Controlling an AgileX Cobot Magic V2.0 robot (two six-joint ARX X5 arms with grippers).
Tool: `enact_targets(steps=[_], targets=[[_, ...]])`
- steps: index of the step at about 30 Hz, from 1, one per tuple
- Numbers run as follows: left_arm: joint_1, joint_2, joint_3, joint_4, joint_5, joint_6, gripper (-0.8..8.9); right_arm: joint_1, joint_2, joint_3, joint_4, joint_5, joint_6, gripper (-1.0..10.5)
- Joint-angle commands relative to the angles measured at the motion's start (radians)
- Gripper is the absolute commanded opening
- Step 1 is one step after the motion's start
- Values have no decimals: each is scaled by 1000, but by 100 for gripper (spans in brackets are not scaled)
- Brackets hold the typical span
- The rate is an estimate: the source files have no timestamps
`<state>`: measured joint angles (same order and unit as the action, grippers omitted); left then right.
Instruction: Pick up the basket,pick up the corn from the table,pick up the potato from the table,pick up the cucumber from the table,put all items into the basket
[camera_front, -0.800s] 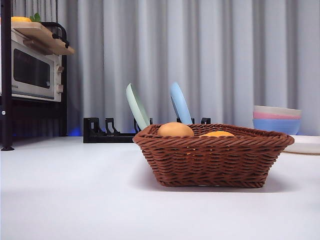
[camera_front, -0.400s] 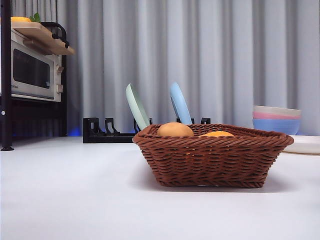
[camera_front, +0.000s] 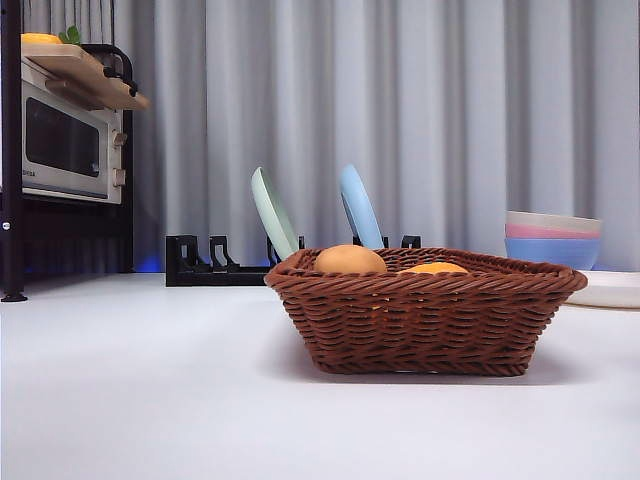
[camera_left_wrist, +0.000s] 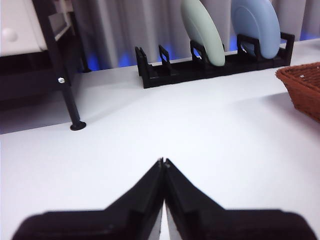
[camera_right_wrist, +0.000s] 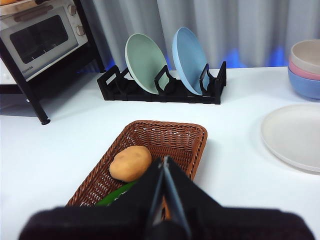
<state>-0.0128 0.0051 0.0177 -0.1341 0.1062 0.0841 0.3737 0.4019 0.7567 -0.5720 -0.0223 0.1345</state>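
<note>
Dish rack behind basket

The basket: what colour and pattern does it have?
Dark reddish-brown woven wicker with a braided rim, clearest in the front view.

We see the basket as dark-brown woven wicker, rough and ribbed, with a braided rim. The potato looks matt tan with faint speckles, while the cucumber shows a glossy green skin. The table is smooth white with a soft sheen. Both plates in the black plastic rack look matt, as do the stacked bowls. The toaster oven has a glass door.
</note>
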Motion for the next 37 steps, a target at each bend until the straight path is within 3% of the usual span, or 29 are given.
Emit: enact_targets(steps=[1, 25, 32, 37], targets=[[10, -3, -15, -31, -10, -14, -3, 3, 2, -11, 7, 3, 6, -16], [11, -3, -14, -39, -1, -13, -3, 3, 3, -11, 4, 3, 6, -16], [11, -3, -14, -39, -1, -13, -3, -33, -4, -45, 29, 0, -190, -15], [11, -3, -14, -39, -1, -13, -3, -178, -74, -221, 229, -130, -241, -15]])
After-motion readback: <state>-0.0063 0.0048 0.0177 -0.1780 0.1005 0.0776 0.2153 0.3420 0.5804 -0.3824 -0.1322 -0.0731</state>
